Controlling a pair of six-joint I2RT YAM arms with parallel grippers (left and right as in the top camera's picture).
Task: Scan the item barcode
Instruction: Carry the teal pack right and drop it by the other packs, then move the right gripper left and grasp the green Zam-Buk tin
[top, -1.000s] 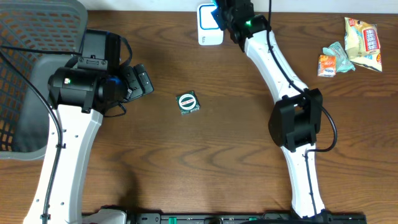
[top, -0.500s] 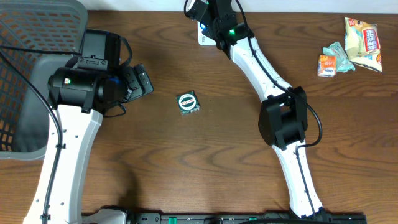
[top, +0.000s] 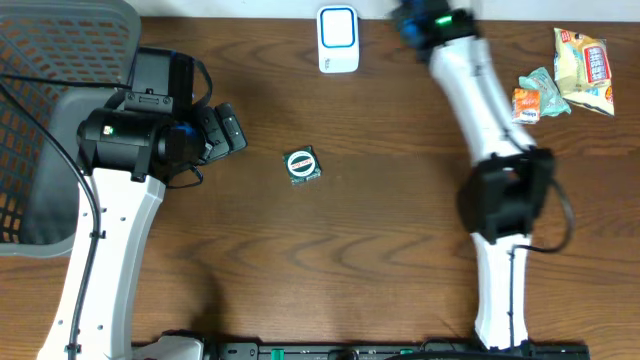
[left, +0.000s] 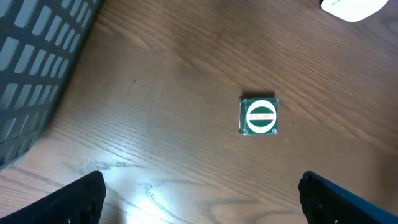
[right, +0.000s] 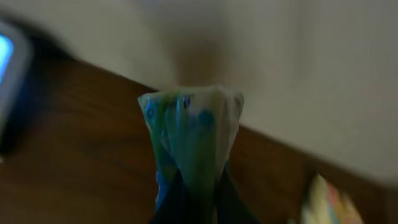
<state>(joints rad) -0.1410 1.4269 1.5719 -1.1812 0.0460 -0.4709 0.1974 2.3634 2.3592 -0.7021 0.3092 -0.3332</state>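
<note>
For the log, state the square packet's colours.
The packet is green with a white ring, clearest in the left wrist view.

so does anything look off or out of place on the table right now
Nothing spilled or broken. The small green-and-white square packet lies alone in the middle of the brown wooden table, turned slightly askew. The crumpled blue-green plastic wrapper pinched in the right tool is bunched up, though that view is blurred.

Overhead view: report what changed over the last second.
The right arm swung left over the white scanner, then back right, uncovering it; the right gripper is shut on a crumpled green-blue packet. The left arm, its open left gripper, the green-and-white square packet and the snack packets at the far right did not move.
</note>
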